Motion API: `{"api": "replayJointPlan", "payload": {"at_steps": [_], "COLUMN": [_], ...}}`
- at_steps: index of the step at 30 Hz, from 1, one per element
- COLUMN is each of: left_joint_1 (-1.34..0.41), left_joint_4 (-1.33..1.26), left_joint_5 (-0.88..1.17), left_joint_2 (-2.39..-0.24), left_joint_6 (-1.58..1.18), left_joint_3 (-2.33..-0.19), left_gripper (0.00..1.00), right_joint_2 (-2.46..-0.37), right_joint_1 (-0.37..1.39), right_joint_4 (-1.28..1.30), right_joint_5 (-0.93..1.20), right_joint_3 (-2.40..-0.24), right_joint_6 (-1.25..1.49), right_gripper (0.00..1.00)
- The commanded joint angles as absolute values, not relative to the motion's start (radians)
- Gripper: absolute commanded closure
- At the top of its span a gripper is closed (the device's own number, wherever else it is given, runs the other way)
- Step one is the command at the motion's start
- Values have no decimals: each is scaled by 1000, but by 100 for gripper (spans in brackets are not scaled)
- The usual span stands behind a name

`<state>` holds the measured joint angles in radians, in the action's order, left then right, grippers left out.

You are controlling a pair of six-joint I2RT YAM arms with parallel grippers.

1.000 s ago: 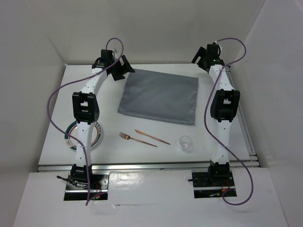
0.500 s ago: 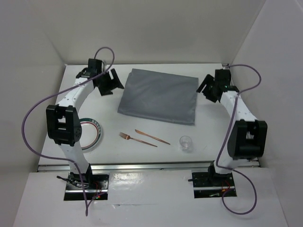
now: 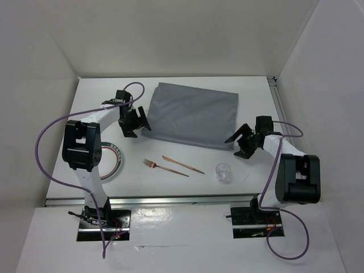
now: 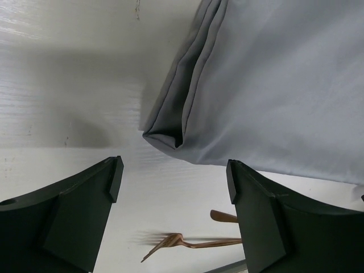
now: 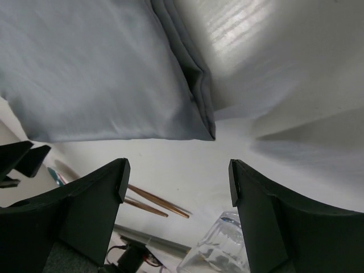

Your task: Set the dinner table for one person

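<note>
Table position: the dinner table [image 3: 170, 185] lies beneath both grippers and runs from the arm bases out to the far wall.
Left gripper [image 3: 138, 126]: jaws apart, nothing held. It sits low over the table just beside the near-left corner of the grey cloth [image 3: 193, 116]. In the left wrist view that corner shows between the fingers. Contact with the cloth cannot be told.
Right gripper [image 3: 239, 145]: jaws apart, nothing held. It sits low over the table just beside the cloth's near-right corner. Contact cannot be told.
Table appearance: flat, white, rectangular, with a faint grain in the wrist views. A metal rail [image 3: 170, 199] runs along the near edge and the right edge.
Count, cloth: one, folded in layers, flat on the far middle of the table.
Count, cutlery: one copper-coloured fork [image 3: 162, 166] and one matching knife [image 3: 183, 165], side by side near the front centre.
Count, glass [image 3: 224, 172]: one, clear, upright, right of the knife.
Count, plate [image 3: 115, 161]: one, with a coloured rim band, at near left, partly hidden by the left arm.
</note>
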<state>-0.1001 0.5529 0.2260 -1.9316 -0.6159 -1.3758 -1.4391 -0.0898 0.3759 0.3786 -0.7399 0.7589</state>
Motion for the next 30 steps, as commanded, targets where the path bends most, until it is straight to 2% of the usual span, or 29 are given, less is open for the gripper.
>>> {"api": "replayJointPlan", "payload": {"at_steps": [1, 4, 8, 9, 12, 13, 15, 16, 18, 22, 23, 27, 30], "left_joint_1": [-104, -104, -104, -104, -104, -104, -104, -104, -104, -104, -104, -95, -75], "left_joint_4": [518, 509, 491, 491, 491, 491, 491, 505, 523, 555, 555, 595, 688], "left_joint_5": [210, 210, 221, 221, 221, 221, 200, 199, 190, 181, 181, 192, 204], "left_joint_2": [-1957, -1982, -2002, -2011, -2032, -2033, -2052, -2052, -2063, -2063, -2053, -2020, -2042], "left_joint_6": [-647, -656, -666, -666, -675, -675, -675, -675, -675, -666, -666, -635, -586], "left_joint_3": [-1368, -1378, -1378, -1378, -1388, -1402, -1416, -1434, -1453, -1473, -1491, -1615, -1888], "left_gripper": [9, 14, 35, 44, 55, 70, 84, 100, 100, 100, 100, 100, 100], "right_joint_2": [-1456, -1466, -1457, -1457, -1457, -1457, -1466, -1479, -1508, -1584, -1594, -1637, -1724], "right_joint_1": [-98, -89, -89, -89, -89, -80, -80, -80, -69, -40, -31, -18, -64], "right_joint_4": [249, 235, 203, 202, 190, 181, 149, 135, 100, 109, 120, 120, 162], "right_joint_5": [439, 430, 394, 370, 370, 370, 357, 342, 331, 322, 313, 290, 320], "right_joint_3": [-729, -689, -657, -657, -657, -647, -647, -647, -659, -753, -802, -969, -1245], "right_joint_6": [828, 850, 859, 859, 868, 868, 881, 893, 893, 893, 893, 865, 839], "right_gripper": [18, 18, 19, 20, 25, 27, 30, 36, 42, 96, 100, 100, 100]}}
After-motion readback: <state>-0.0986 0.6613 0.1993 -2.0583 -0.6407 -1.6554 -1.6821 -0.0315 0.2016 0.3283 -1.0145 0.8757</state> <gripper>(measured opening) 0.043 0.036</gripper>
